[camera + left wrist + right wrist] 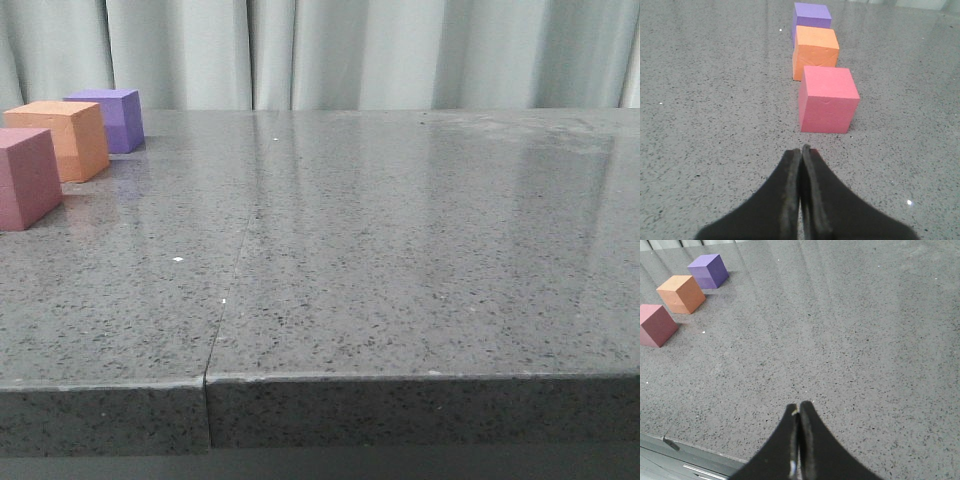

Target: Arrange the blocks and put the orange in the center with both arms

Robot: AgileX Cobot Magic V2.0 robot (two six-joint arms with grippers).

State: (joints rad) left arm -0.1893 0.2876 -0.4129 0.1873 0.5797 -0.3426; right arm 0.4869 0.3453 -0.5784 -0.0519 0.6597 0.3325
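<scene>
The orange cube (814, 51) was seen mid-row on the speckled table (400, 250), between the purple cube (812, 17) and the pink cube (827, 99), which was cut off in the front view, apart from the left gripper (802, 150) and right gripper (799, 407), both pressed together and empty.

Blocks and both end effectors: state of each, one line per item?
purple block: on the table, far end of the row, free.
orange block: on the table, middle of the row, free.
pink block: on the table, near end of the row, free.
left end effector: shut, empty, short of the pink block.
right end effector: shut, empty, away from the blocks.
</scene>
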